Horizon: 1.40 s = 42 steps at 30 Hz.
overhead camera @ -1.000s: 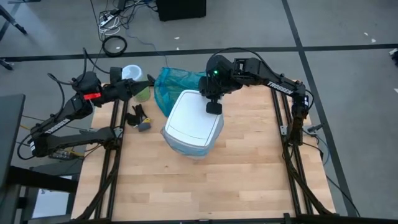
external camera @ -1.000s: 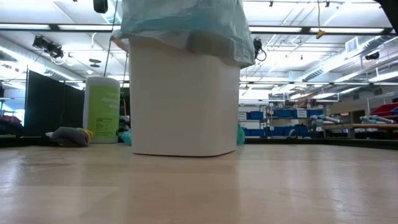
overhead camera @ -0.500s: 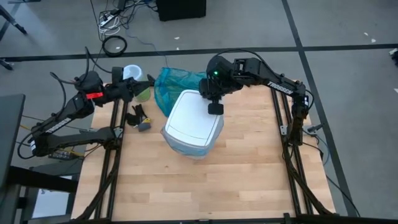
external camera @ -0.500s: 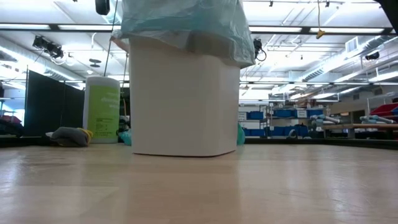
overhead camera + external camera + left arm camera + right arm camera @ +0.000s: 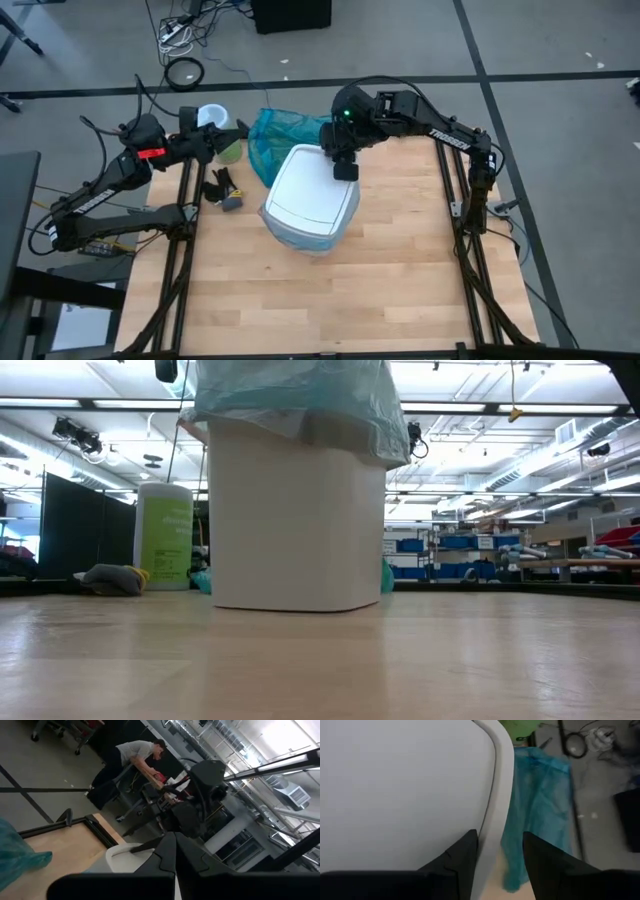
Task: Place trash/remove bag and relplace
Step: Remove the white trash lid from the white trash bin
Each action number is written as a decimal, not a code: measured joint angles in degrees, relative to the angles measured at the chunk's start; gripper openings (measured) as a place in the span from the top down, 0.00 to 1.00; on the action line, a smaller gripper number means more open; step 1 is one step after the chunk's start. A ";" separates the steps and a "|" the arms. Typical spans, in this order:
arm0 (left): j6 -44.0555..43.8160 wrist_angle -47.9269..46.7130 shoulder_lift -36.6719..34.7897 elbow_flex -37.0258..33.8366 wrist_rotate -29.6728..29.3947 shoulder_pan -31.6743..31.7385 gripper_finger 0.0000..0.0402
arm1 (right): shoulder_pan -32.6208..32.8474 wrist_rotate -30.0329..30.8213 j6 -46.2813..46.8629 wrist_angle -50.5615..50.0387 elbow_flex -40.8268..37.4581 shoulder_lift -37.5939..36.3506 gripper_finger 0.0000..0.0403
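Wooden table, white bin, teal bag

Bin mid-table, teal bag behind, canister left.

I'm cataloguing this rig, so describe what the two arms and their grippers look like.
Both arms are dark, jointed, tubular links with black cables along them. The left arm carries a red mark near its wrist. The right arm bears white lettering on its forearm and a green light on its wrist housing. The right gripper has two flat, dark fingers; the left gripper has dark, angular ones.
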 joint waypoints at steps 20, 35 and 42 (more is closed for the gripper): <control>0.15 -0.03 -0.02 0.00 0.00 -0.01 0.99 | -1.44 -7.24 6.14 -8.76 0.19 0.08 0.64; 0.13 -0.01 -0.02 0.00 -0.60 0.00 0.99 | -3.50 -10.57 3.62 -10.82 0.12 0.14 0.95; 3.10 -0.01 -0.02 0.00 -1.03 0.00 0.98 | -3.56 -10.27 3.94 -10.95 0.11 0.21 0.94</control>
